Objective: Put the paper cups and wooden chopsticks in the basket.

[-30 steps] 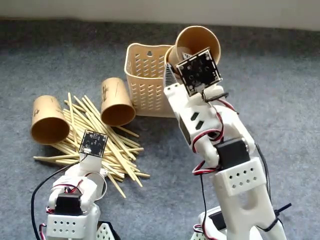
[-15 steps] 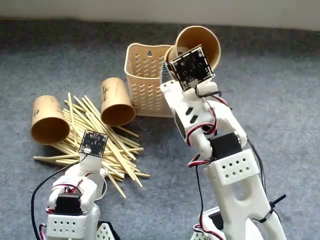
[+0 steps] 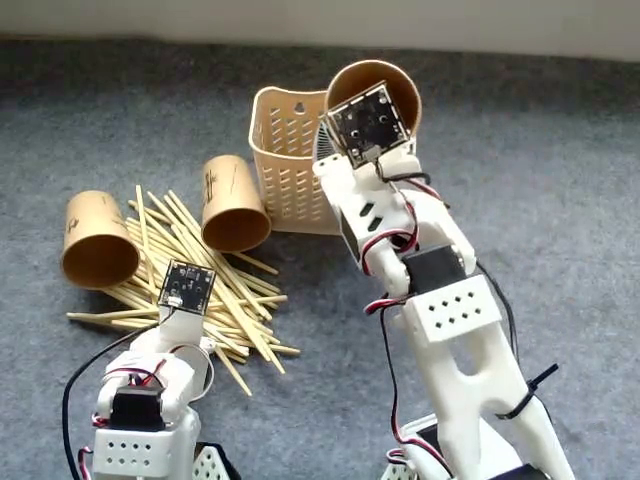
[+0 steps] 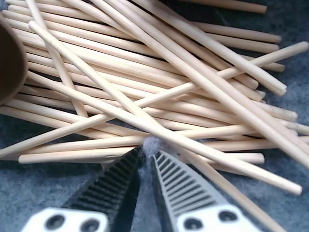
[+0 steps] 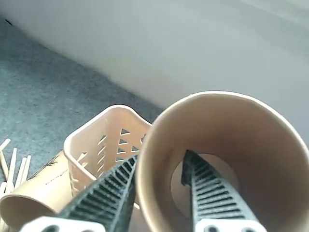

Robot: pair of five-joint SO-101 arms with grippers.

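Left pincer: jaws almost pressed together, nothing between them, tips low over the near edge of the wooden chopsticks, which lie in a loose crossed pile on the grey carpet. Left paper cup lies on its side at the pile's 9 o'clock, touching the sticks, mouth toward 6 o'clock; there is a dark mark on its wall, too small to read. Middle paper cup lies on its side at the pile's 1 o'clock, mouth also toward 6 o'clock; the dark print on its side is not legible in the high view or the right wrist view. Basket, beige with slotted walls, stands upright at 3 o'clock of the middle cup, just beside it. Right pincer: part open around the wall of the third paper cup, not gripping it, one jaw inside and one outside. This cup sits at the basket's 2 o'clock corner and overlaps the rim. Cannot tell whether it is over the opening.
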